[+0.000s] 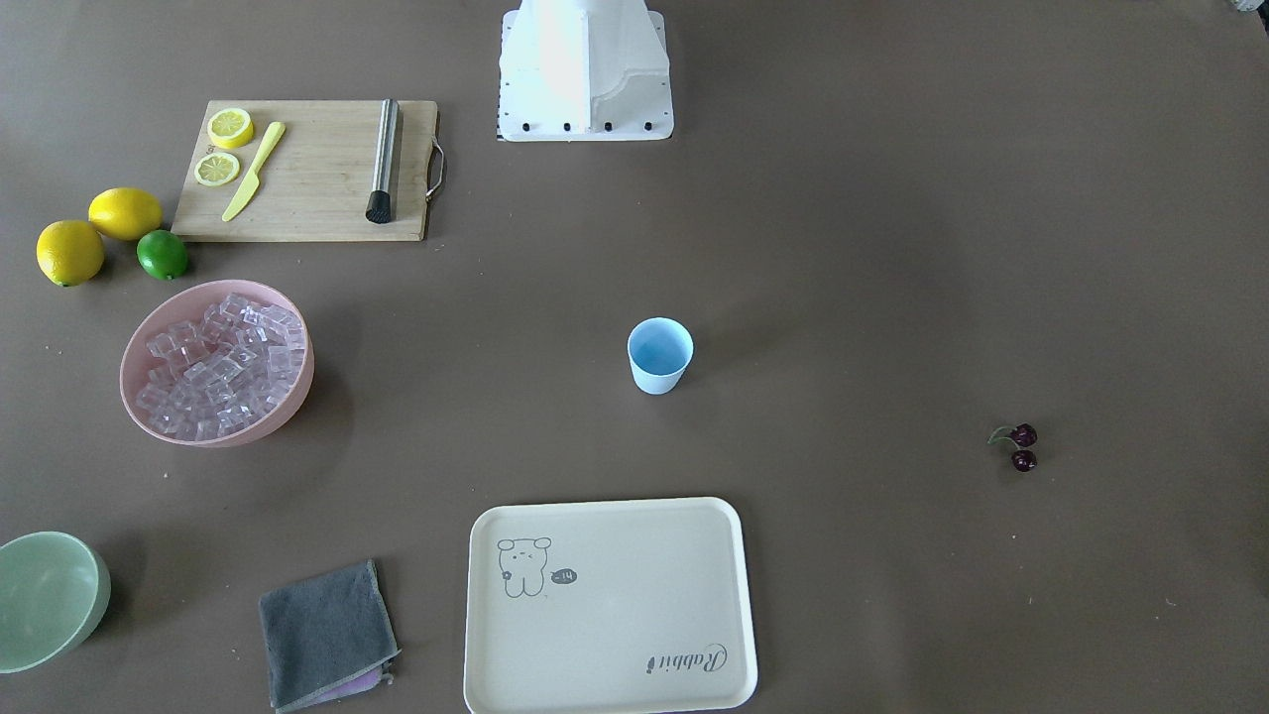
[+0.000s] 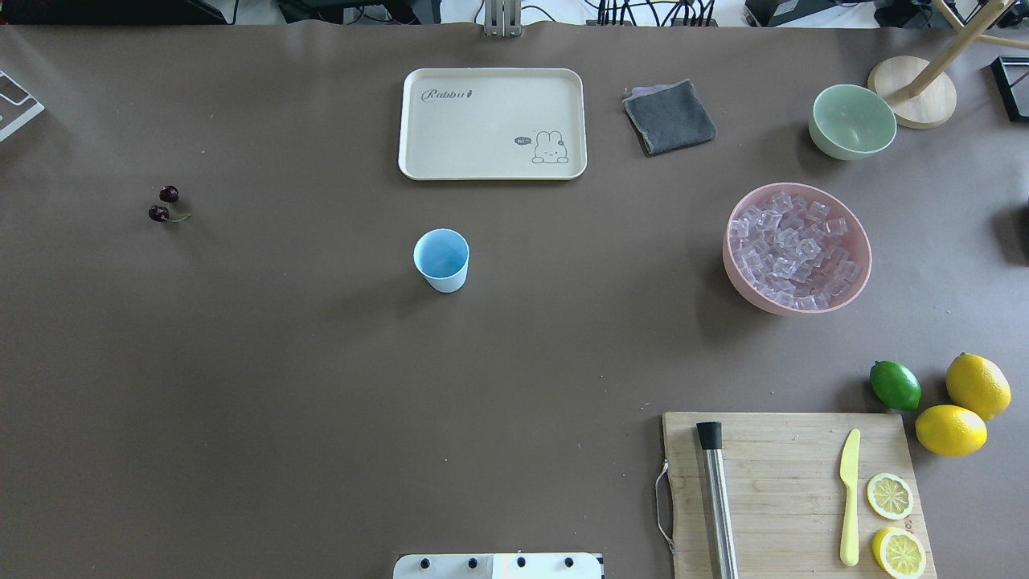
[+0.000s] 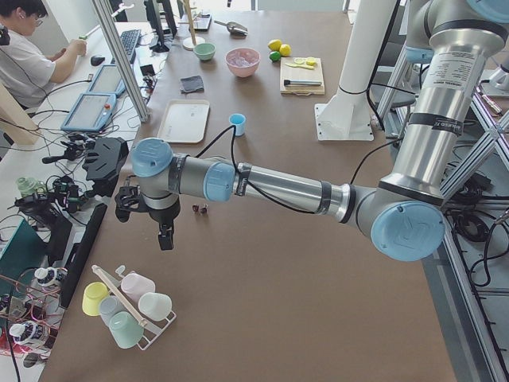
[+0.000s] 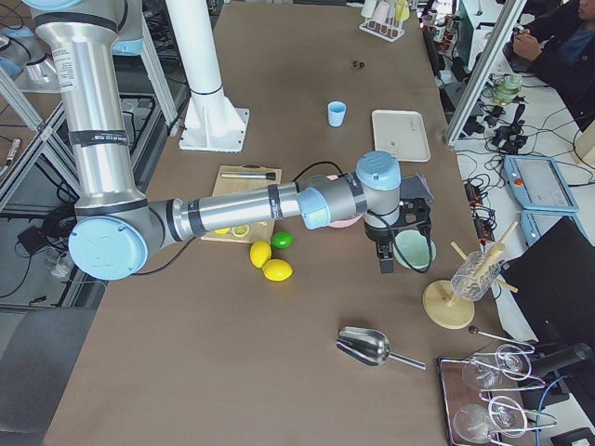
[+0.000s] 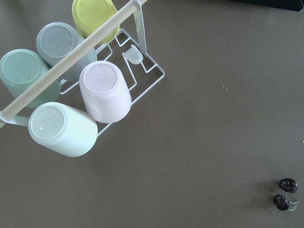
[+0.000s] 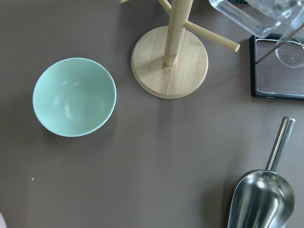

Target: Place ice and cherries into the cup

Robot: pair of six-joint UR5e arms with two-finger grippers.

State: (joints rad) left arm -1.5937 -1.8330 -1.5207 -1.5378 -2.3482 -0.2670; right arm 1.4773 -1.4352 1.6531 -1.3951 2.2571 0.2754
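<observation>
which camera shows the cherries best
Left wrist-mounted: the cherries look largest there, both fruits clear. Overhead and front-facing show them small but unblocked; the side views show only dark specks; the right wrist view shows none.

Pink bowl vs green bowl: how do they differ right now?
Colour: the pink bowl is pale pink, the green bowl pale green.
Size: the pink bowl is clearly wider than the green bowl.
Contents: the pink bowl is heaped with ice; the green bowl is empty.
Shared: both are round, upright and on the robot's right side.
</observation>
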